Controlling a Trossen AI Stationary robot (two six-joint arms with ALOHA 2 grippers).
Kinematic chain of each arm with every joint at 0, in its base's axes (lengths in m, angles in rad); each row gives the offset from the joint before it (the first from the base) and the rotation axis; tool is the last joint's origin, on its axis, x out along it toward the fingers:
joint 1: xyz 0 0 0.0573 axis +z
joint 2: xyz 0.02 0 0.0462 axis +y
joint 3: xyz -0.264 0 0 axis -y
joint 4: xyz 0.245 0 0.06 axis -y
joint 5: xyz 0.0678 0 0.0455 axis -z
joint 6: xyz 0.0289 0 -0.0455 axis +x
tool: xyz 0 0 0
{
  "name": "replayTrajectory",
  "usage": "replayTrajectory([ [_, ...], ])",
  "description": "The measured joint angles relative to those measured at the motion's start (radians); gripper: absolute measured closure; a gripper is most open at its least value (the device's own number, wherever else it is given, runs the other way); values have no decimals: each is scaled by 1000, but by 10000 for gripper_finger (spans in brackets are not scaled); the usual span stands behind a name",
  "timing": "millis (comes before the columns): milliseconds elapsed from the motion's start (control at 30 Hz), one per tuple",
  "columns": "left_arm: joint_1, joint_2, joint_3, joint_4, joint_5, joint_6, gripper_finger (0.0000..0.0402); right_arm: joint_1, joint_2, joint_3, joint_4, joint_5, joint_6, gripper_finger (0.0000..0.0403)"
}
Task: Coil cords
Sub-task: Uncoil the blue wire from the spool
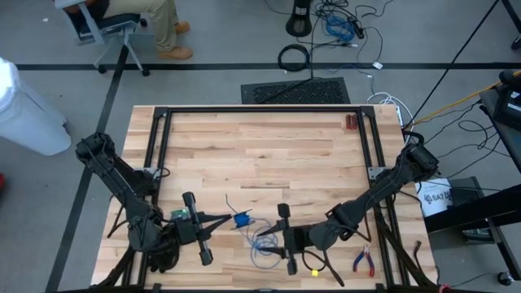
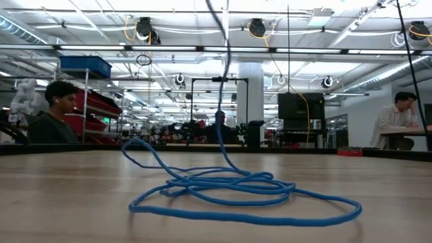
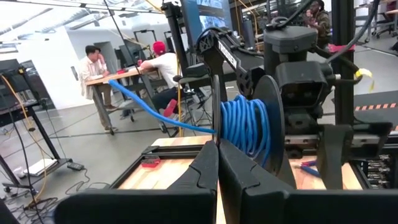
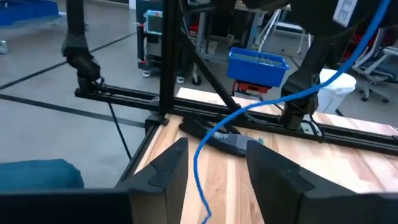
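Cords [image 1: 262, 242] lie loose on surface [image 1: 260, 155], at 9 o'clock of part-open right pincer [image 1: 284, 236]. Left pincer [image 1: 236, 219] pinched shut on rim of blue cord's spool.

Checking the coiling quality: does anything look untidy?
Yes: much of the blue cord lies in loose, uneven loops on the table, while only part is wound in a small bundle at the left gripper.

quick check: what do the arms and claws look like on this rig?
Both arms are dark, jointed links with thick round joints. The left claw has two black wedge-shaped fingers. The right claw has matching black angular fingers. A green part sits by the left wrist in the high view.
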State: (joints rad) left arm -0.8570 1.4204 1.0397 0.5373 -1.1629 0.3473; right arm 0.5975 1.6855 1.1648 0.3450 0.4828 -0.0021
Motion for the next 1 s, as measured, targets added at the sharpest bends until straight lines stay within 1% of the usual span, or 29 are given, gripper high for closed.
replayTrajectory([
  [233, 4, 0, 0, 0, 0, 0, 400, -16, 0, 0, -9, -15, 37, 230],
  [333, 7, 0, 0, 0, 0, 0, 400, -20, 12, 0, -15, -31, 43, 230],
  [467, 11, 0, 0, -3, 0, 0, 400, -32, 32, 0, 5, -99, 46, 230],
  [667, 11, 0, 0, -4, 0, 0, 400, -50, 70, 0, 70, -97, 46, 235],
  [733, 11, 0, 0, -4, 0, 0, 400, -55, 78, 0, 79, -97, 46, 247],
  [833, 11, 0, 0, -4, 0, 0, 400, -56, 80, 0, 75, -97, 46, 278],
  [900, 11, 0, 0, -4, 0, -1, 400, -58, 80, 0, 79, -97, 46, 306],
  [1000, 11, 0, 0, -4, 1, -1, 400, -57, 80, 0, 77, -97, 33, 358],
])
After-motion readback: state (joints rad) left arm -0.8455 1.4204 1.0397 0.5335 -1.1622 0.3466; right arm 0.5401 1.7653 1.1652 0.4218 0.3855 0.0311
